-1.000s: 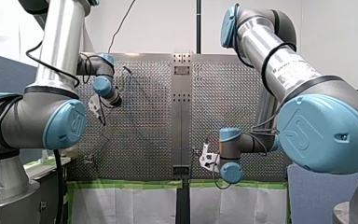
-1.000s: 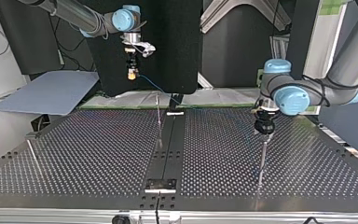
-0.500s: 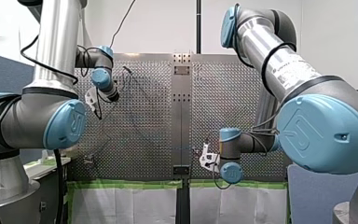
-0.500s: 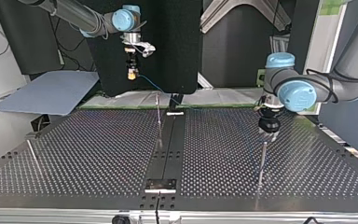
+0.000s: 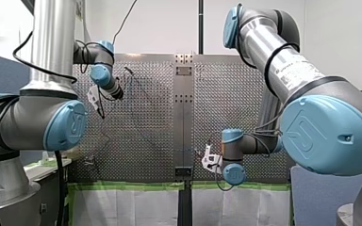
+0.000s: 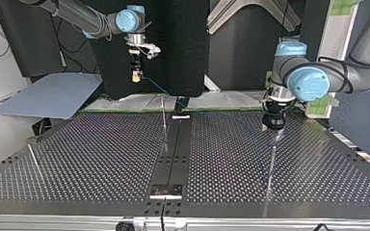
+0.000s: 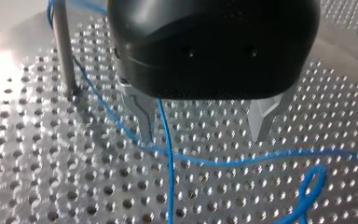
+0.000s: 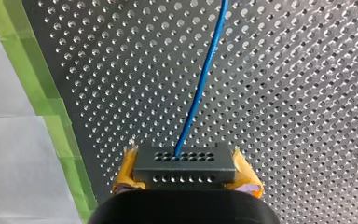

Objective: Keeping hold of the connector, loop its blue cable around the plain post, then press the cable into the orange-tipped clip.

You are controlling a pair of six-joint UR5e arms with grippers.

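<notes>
While my right tool (image 8: 186, 171) clamps the connector (image 8: 185, 163), pads (image 8: 123, 176) half hidden, my left tool (image 7: 202, 133) stands wide open.

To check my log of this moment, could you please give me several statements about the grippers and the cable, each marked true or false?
1. My right gripper is shut on the connector. True.
2. My left gripper is clamped on the cable. False: its fingers stand apart and grip nothing.
3. The cable leaving the connector is red. False: it is blue.
4. A metal post stands on the perforated table beside my left gripper. True.
</notes>
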